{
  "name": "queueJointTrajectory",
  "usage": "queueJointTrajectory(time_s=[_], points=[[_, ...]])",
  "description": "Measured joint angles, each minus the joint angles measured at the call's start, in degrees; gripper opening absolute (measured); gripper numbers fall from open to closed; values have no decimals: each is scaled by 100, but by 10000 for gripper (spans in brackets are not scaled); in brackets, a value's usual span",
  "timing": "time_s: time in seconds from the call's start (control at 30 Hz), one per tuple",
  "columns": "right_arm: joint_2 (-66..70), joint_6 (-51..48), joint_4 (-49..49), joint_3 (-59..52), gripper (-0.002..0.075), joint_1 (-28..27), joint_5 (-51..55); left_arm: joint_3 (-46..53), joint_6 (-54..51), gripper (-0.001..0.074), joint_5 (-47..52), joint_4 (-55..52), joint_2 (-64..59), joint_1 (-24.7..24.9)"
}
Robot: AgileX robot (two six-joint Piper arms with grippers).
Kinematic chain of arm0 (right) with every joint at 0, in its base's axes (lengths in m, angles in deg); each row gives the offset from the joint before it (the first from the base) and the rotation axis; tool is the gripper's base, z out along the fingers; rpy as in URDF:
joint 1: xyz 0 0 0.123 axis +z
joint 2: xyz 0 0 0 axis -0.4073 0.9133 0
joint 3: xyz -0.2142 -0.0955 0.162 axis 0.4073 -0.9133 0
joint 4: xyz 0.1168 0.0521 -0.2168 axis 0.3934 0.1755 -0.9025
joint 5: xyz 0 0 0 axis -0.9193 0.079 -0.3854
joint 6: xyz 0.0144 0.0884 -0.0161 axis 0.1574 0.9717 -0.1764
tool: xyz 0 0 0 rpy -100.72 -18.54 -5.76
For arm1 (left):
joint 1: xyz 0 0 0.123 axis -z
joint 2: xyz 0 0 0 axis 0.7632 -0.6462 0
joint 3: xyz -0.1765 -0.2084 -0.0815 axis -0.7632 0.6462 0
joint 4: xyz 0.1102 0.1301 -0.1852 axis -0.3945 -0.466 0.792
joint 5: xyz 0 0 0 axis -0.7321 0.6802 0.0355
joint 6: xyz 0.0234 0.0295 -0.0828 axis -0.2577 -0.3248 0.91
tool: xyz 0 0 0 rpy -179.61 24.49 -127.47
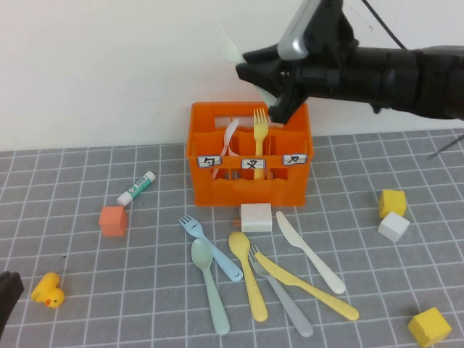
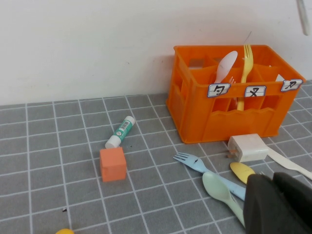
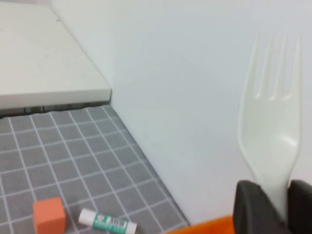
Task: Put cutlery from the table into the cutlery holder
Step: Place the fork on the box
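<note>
The left hand (image 1: pixel 9 293) is hovering high above the counter's (image 1: pixel 72 304) 8 o'clock edge, a dark shape whose grip I cannot tell. At 12 o'clock the bright orange cutlery holder (image 1: pixel 250 185) is standing, a slotted plastic crate with three white labels; a cream-white spoon (image 1: pixel 230 139) and a yellow fork (image 1: pixel 259 134) are standing upright in its compartments. From 6 to 5 o'clock below it, smooth pastel pieces are lying flat: a light blue fork (image 1: pixel 210 248), a mint green spoon (image 1: pixel 210 284), a yellow spoon (image 1: pixel 248 274), a grey fork (image 1: pixel 281 291), a yellow knife (image 1: pixel 308 286) and a cream-white knife (image 1: pixel 310 252), several overlapping.

The right hand (image 1: pixel 279 101) is hovering just above the holder's back right corner, clenched on the handle of a cream-white fork (image 3: pixel 270 131). That fork is pointing tines up, glossy, slim and translucent, rising from the hand toward 11 o'clock.
</note>
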Motion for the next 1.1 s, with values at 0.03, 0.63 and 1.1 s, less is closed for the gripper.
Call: queueJointTrajectory(time_s=[0.03, 0.63, 1.1], points=[[94, -12, 0, 127, 118, 0, 56, 0, 0, 0, 0, 0, 0, 0], [1716, -979, 0, 962, 117, 0, 619, 0, 1, 0, 0, -28, 0, 0], [1989, -1474, 0, 986, 126, 0, 619, 0, 1, 0, 0, -38, 0, 0]])
